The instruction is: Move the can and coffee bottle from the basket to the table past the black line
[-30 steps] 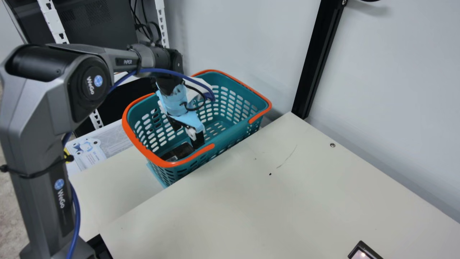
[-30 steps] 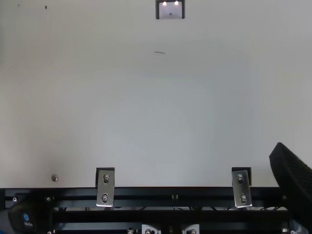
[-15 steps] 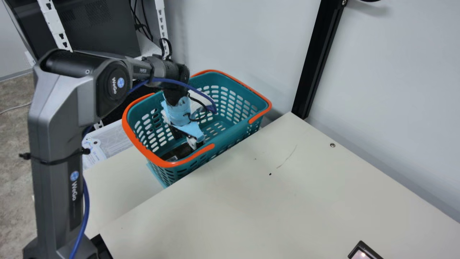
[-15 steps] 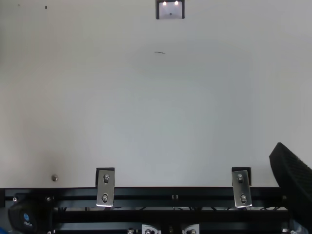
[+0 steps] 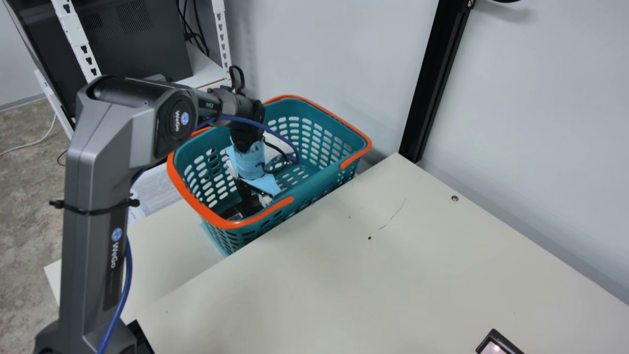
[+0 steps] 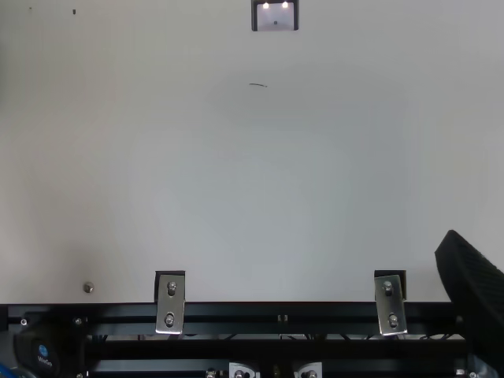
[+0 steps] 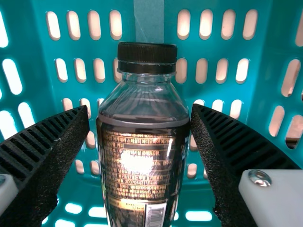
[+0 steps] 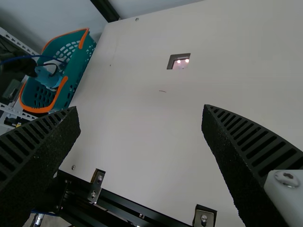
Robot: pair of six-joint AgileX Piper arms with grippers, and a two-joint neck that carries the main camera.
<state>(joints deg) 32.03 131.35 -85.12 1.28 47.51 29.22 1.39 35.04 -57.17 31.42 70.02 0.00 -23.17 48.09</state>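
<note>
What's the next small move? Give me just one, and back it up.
I'd probably close the left gripper on the coffee bottle. In the left wrist view its fingers stand apart, one on each side of the bottle, and the main view shows that arm reaching into the basket, so a grasp seems due before any lift.

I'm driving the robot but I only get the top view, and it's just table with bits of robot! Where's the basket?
Observer: The teal basket is beside the table, over by the wall.

Operator: Ooh! Is my left hand holding anything?

Observer: Not that I can see: the left hand is open, and the coffee bottle shows between its spread fingers.
</note>
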